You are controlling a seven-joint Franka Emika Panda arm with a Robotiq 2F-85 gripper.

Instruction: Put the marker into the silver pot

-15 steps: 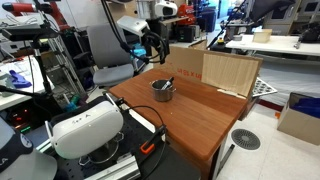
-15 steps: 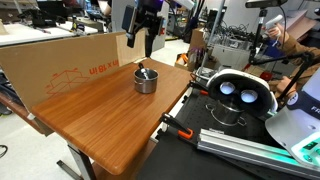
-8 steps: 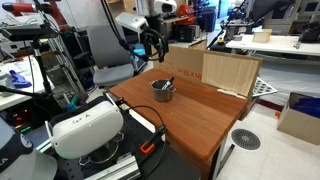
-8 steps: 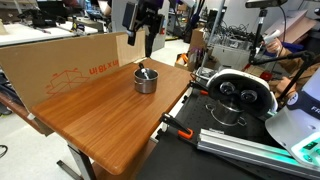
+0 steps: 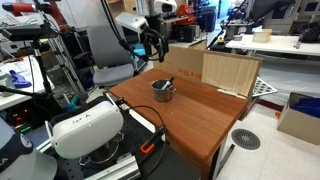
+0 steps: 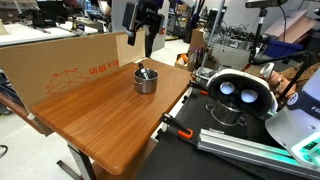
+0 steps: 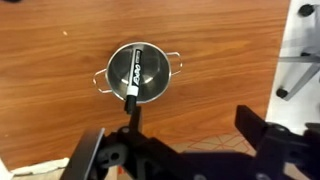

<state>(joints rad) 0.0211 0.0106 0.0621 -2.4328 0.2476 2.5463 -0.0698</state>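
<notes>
My hand (image 7: 176,150) hangs above the bench (image 7: 45,45) with its two fingers (image 7: 88,152) spread wide and nothing between them. Well below it stands the silver pot (image 7: 137,73), and the marker (image 7: 134,76) lies slanted inside, its upper end resting over the rim on the side nearest me. In both exterior views the hand (image 5: 150,42) (image 6: 147,25) is high over the pot (image 5: 163,90) (image 6: 146,80), with clear air between them. In the wrist view bare wood surrounds the pot on all sides, and the bench's edge runs along the right of that view. A cardboard box (image 6: 70,62) stands along the bench's far edge, near the pot but not touching it.
</notes>
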